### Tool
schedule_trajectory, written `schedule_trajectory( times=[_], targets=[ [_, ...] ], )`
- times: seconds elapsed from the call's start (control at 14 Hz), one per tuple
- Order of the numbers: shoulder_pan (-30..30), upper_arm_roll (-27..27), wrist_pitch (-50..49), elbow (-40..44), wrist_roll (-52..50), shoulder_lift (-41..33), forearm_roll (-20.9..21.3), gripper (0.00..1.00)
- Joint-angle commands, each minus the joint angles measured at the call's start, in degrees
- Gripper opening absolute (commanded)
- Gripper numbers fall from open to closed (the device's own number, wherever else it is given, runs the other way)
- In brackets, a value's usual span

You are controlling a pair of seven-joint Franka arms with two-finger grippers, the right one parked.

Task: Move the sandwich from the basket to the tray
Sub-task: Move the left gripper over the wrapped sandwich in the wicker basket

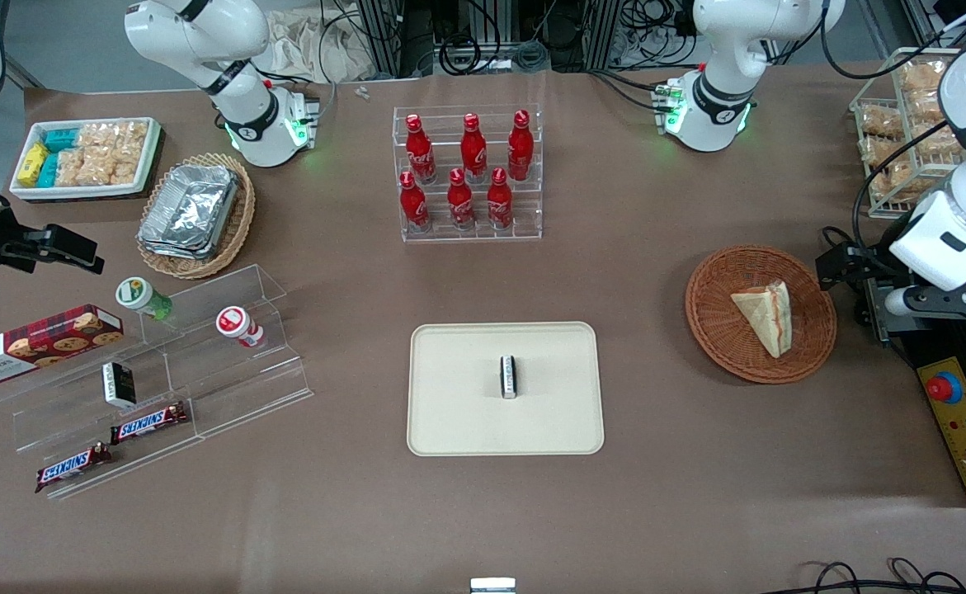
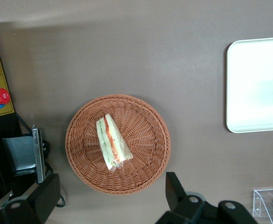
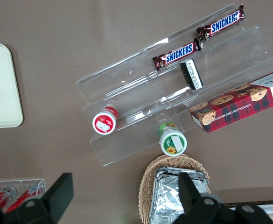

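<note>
The sandwich [image 1: 767,313], a wrapped tan wedge with red and green filling stripes, lies in the round reddish-brown wicker basket [image 1: 722,330] toward the working arm's end of the table. The left wrist view shows the sandwich [image 2: 113,142] lying in the basket [image 2: 145,140] from above. My left gripper [image 1: 841,266] hangs high beside the basket, open and empty; its two fingers stand wide apart in the left wrist view [image 2: 110,196]. The cream tray [image 1: 466,412] lies mid-table and carries a small dark packet [image 1: 509,376]. Part of the tray [image 2: 253,84] also shows in the left wrist view.
A clear rack of red bottles [image 1: 468,173] stands farther from the front camera than the tray. A yellow control box with a red button [image 1: 944,388] sits beside the basket at the table's end. A wire rack of snack bags [image 1: 903,124] stands farther back.
</note>
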Motion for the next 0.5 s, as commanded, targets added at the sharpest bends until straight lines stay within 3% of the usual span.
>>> schedule_trajectory(
  times=[0.0, 0.43],
  targets=[
    [0.6, -0.2, -1.9, 1.6, 1.2, 0.1, -1.0, 1.0],
    [0.6, 0.2, -3.0, 1.7, -0.6, 0.6, -0.6, 1.0]
  ],
)
